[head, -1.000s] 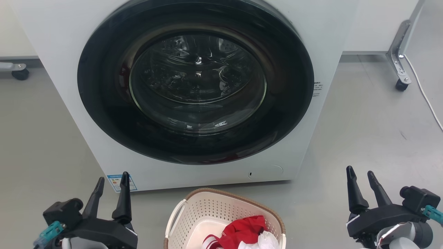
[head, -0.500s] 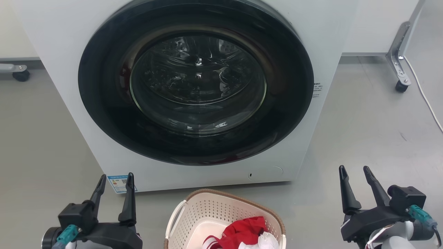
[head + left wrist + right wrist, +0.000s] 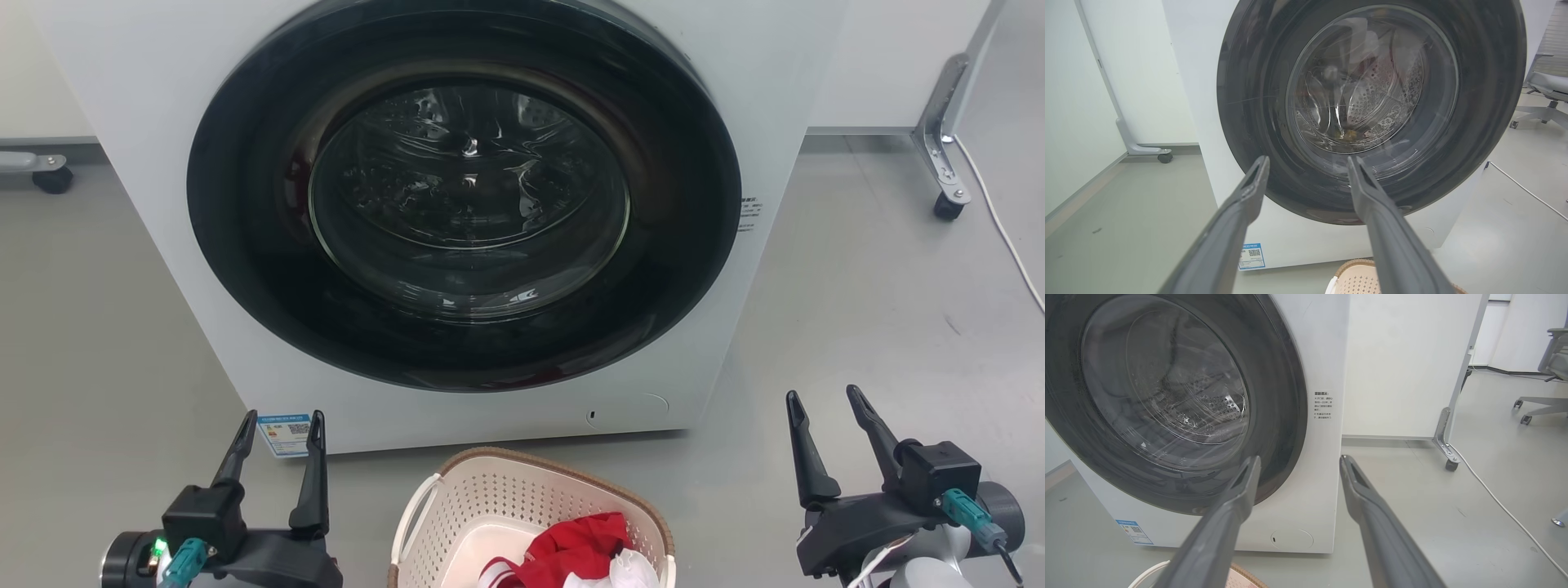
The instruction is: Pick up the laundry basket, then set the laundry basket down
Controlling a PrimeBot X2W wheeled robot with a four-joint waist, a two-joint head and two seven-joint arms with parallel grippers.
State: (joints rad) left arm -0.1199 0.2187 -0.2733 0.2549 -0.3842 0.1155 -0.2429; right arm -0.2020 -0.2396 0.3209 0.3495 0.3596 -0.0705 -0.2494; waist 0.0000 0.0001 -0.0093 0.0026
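The laundry basket [image 3: 490,498], cream-white and perforated with a brown woven-look rim, stands on the floor at the bottom middle of the head view, just in front of the washer. Red and white clothes [image 3: 584,551] lie in it. Its white loop handle [image 3: 411,510] shows on its left side. My left gripper [image 3: 280,420] is open to the basket's left, apart from it. Open too, my right gripper [image 3: 824,396] stands off to the right, nothing between its fingers. A bit of the basket rim [image 3: 1351,265] shows in the left wrist view, and another bit of rim [image 3: 1249,575] in the right wrist view.
A white front-loading washer [image 3: 147,106] with a shut dark round door [image 3: 465,196] stands right behind the basket. White wheeled panels stand behind it, with a caster [image 3: 947,204] and a white cable [image 3: 1000,220] on the grey floor at the right. An office chair [image 3: 1553,367] stands far right.
Both grippers have shifted inward toward the basket, the left one to the right and the right one to the left and slightly up. Both stay open. The basket has not moved.
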